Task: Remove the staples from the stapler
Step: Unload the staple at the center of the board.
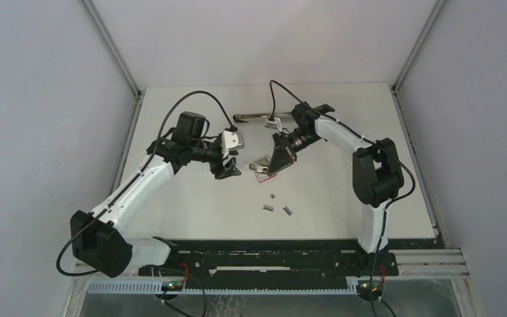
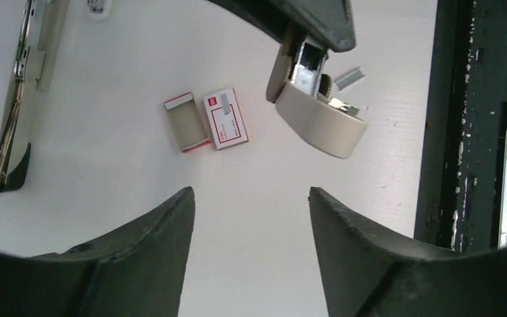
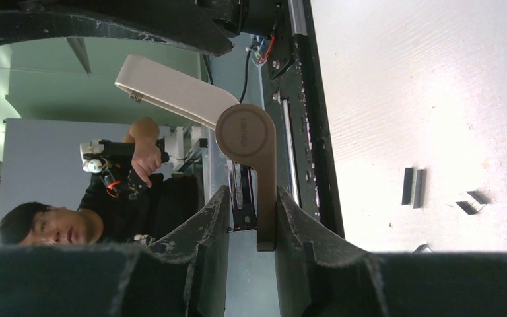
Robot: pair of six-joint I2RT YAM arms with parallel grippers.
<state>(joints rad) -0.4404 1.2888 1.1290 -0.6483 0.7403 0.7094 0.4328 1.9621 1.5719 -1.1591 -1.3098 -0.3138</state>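
Two-part staple box [image 2: 225, 119]; right end effector [image 3: 253, 191] grips stapler [image 3: 244, 132], left end effector [image 2: 251, 193] parted, empty

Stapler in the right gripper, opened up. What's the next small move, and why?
Probably move the left gripper to the open magazine of the stapler and pinch out what remains. The right gripper holds the stapler open, the left is open and empty, staples lie on the table, and something metallic, perhaps more staples, shows inside it.

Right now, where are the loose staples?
In the top view, the staples lie near the middle of the table, just on the near side of the beige stapler.
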